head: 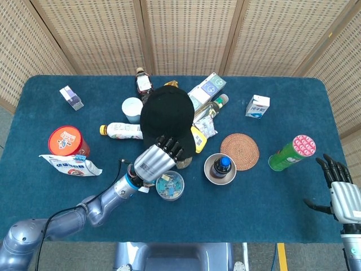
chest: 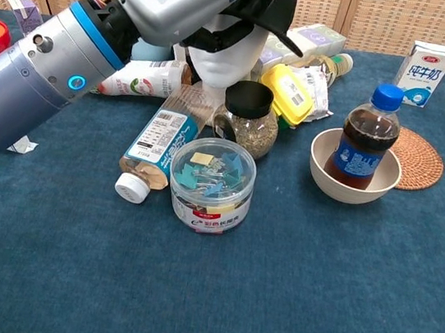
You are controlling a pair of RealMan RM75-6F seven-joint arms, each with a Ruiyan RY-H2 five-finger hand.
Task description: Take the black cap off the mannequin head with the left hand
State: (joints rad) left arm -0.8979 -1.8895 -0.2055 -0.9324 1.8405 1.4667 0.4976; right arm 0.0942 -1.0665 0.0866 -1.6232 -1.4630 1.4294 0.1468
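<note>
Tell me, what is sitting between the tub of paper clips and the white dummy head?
A glass jar with a black lid stands between the clip tub and the mannequin head. The chest view shows it plainly.

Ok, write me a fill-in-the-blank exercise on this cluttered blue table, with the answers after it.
1. The left hand grips the brim of the black ____ on the white mannequin head.
2. The blue-capped dark cola bottle stands in a beige ____.
3. The clear round tub of coloured binder clips sits in front of a black-lidded glass ____.
4. The right hand holds ____.

Answers: cap; bowl; jar; nothing
</note>
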